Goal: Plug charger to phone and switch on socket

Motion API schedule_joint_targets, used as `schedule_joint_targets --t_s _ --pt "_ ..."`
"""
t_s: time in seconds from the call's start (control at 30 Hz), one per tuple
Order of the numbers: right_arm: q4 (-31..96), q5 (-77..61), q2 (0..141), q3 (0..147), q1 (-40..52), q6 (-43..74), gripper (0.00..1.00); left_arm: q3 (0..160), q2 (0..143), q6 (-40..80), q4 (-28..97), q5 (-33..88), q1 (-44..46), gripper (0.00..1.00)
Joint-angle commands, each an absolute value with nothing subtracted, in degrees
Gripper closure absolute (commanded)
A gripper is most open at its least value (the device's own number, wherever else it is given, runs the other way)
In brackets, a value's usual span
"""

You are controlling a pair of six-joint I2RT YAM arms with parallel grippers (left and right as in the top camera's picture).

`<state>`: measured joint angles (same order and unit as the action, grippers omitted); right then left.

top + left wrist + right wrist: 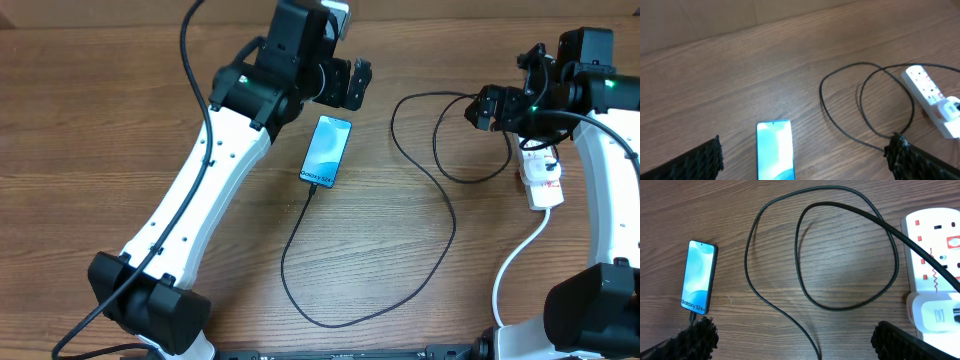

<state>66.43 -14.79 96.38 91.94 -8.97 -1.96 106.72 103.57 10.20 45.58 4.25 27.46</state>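
Touching phone [326, 151], charger [746, 255] (loosely looped), socket [548, 192] apart

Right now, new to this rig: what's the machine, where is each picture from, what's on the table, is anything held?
Two robot arms stand at a wooden table. One picture looks down from above; the other two come from wrist cameras, each hand's dark fingers at the bottom corners. On the table lie a phone, a black cable reaching its lower edge, and a white power strip. The left hand and right hand are open and hold nothing.
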Motion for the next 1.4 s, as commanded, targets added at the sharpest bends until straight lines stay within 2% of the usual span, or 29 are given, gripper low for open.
schedule_joint_targets --t_s 0.0,0.23,0.87,1.27,1.37 --pt "66.1 -15.1 95.4 93.3 -9.1 -2.4 0.00 103.7 103.2 11.4 42.3 4.6 27.8 0.01" --pt "66.1 -15.1 95.4 93.3 -9.1 -2.4 0.00 97.4 101.6 12.3 35.7 4.5 27.9 0.01" --pt "66.1 -15.1 95.4 93.3 -9.1 -2.4 0.00 64.0 85.2 12.7 9.6 4.5 24.4 0.00" --pt "66.1 -15.1 95.4 93.3 -9.1 -2.4 0.00 37.6 74.8 28.8 -11.4 5.3 15.3 0.00" --pt "66.1 -15.1 95.4 93.3 -9.1 -2.4 0.00 30.7 72.4 29.0 -18.9 7.9 12.9 0.00"
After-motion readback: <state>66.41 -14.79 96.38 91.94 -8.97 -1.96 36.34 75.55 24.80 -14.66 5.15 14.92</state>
